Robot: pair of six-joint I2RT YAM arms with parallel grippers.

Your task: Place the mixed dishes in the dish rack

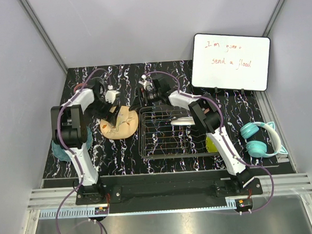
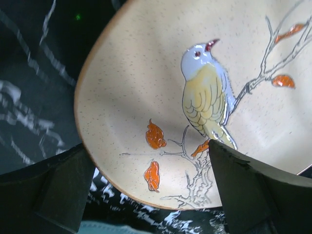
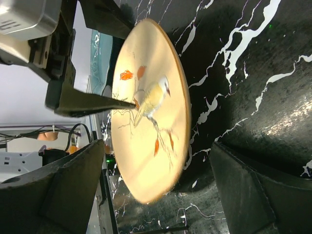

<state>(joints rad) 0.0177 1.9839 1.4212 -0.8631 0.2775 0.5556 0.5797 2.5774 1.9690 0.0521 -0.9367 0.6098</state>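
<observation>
The peach bird-pattern plate (image 1: pixel 122 124) lies on the black marbled table just left of the dish rack (image 1: pixel 169 155). My left gripper (image 1: pixel 111 115) hangs open over the plate's far-left rim. In the left wrist view the plate (image 2: pixel 146 87) fills the frame and its edge runs between the open fingers (image 2: pixel 63 185). My right gripper (image 1: pixel 142 96) is open at the plate's right rim, by the rack's back-left corner; that view shows a left finger tip against the plate's face. A white dish (image 1: pixel 181 120) rests in the rack. A lime-green bowl (image 1: pixel 211 144) shows by the rack's right side, half hidden by the right arm.
A teal plate (image 1: pixel 56 149) sits at the table's left edge behind the left arm. Teal headphones (image 1: pixel 260 137) lie at the right. A whiteboard (image 1: pixel 230 61) with red writing stands at the back right. Grey walls enclose the table.
</observation>
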